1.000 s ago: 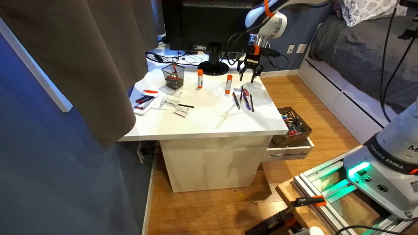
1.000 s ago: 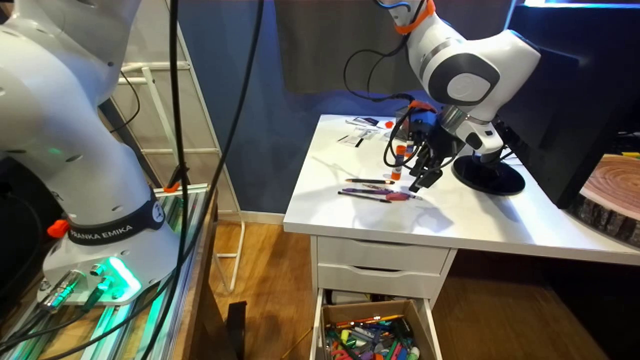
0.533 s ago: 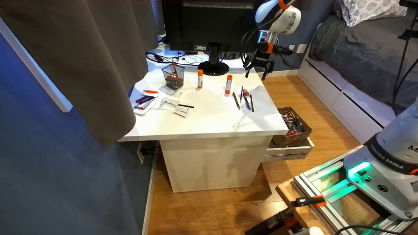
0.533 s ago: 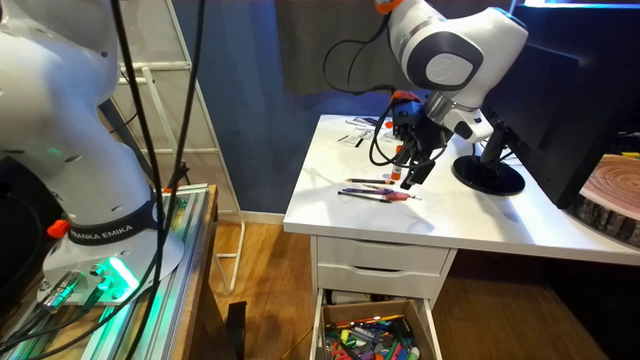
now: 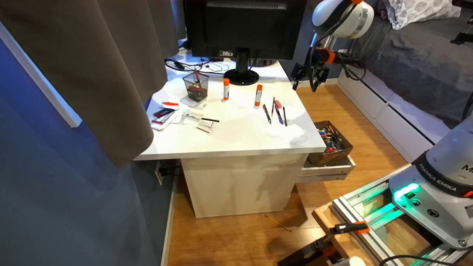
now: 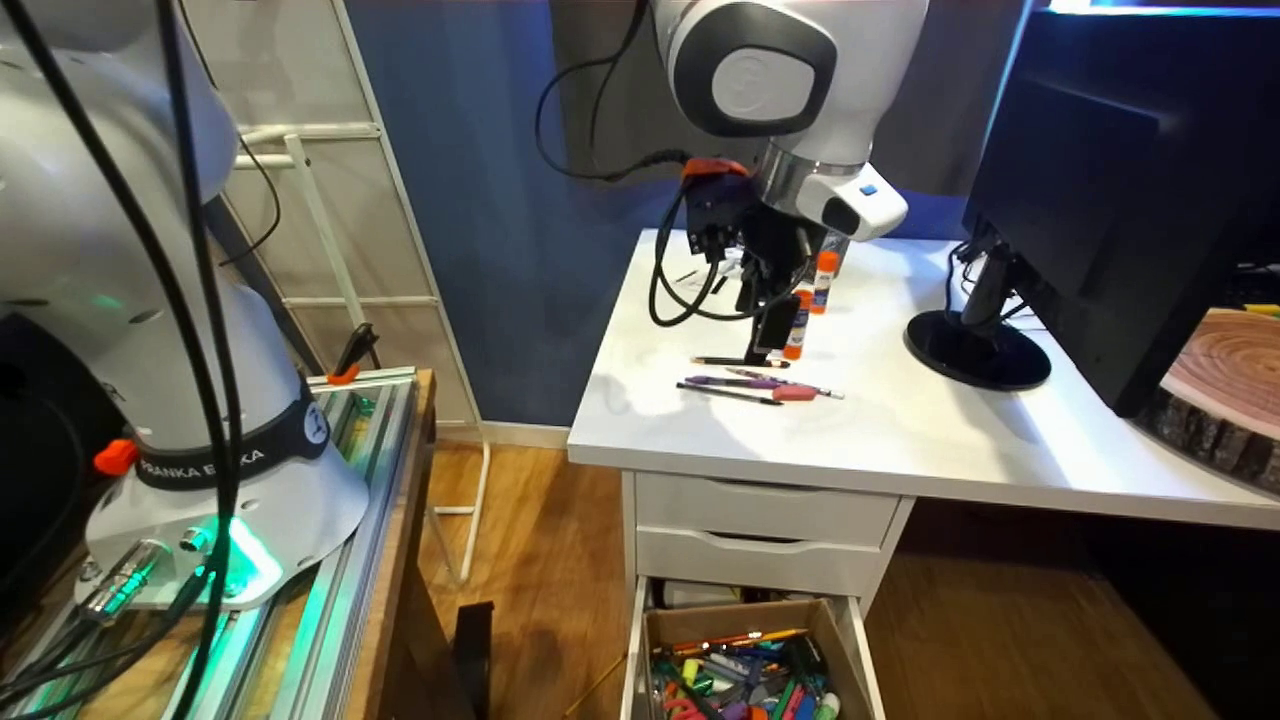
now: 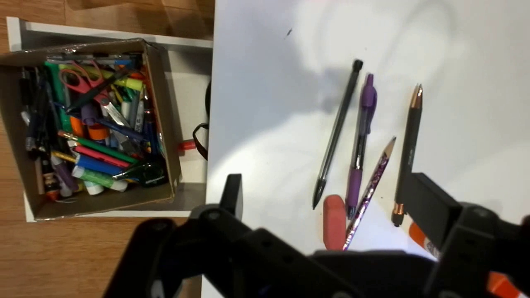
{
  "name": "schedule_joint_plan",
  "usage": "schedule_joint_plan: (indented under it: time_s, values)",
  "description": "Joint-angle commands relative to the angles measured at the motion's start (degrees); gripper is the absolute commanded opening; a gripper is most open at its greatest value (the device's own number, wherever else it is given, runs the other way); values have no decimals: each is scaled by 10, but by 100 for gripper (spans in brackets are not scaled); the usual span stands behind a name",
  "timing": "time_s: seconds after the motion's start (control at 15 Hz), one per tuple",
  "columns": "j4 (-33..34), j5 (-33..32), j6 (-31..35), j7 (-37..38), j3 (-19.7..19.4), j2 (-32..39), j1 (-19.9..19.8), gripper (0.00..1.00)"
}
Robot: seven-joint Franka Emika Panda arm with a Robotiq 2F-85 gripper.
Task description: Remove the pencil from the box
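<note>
- Gripper, black, one: hanging above the white table, apart from everything lying there; its jaws are standing wide apart, released.
- Pencil, glittery and sharpened, one: lying on the table outside the box, its lower end reaching just beside the eraser (pencil-like sticks are also lying inside the box, so which one the task is naming cannot be told).
- Box, brown cardboard, one: standing inside the pulled-out drawer, holding a dense jumble of stationery, with pink scissors showing on top in the wrist view.
- Eraser, pinkish red, one: lying on the table, its side running close to the tip of the purple pen.
- Black pen, slim, one: lying at a slant, closest to the drawer among the loose writing tools.
- Purple pen, partly clear, one: lying between the black pen and the pencil.
- Black-and-copper pen, one: lying on the pencil's other side, farther from the drawer.
- Glue sticks, orange-capped, two: standing upright on the table in both exterior views.
- Mesh cup, dark, one: standing on the table, with something red sticking out at the top.
- Monitor, black, one: standing on a round base in both exterior views.
- Yellow stick, thin, one: lying on the wooden floor.
</note>
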Motion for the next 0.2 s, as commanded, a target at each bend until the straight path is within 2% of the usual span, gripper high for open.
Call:
schedule_joint_plan:
  time_s: [0.0,0.13]
  values:
    - [0,-2,-2,1,4,-3,-5,100]
    - [7,-2,-2,1,4,5,-6,100]
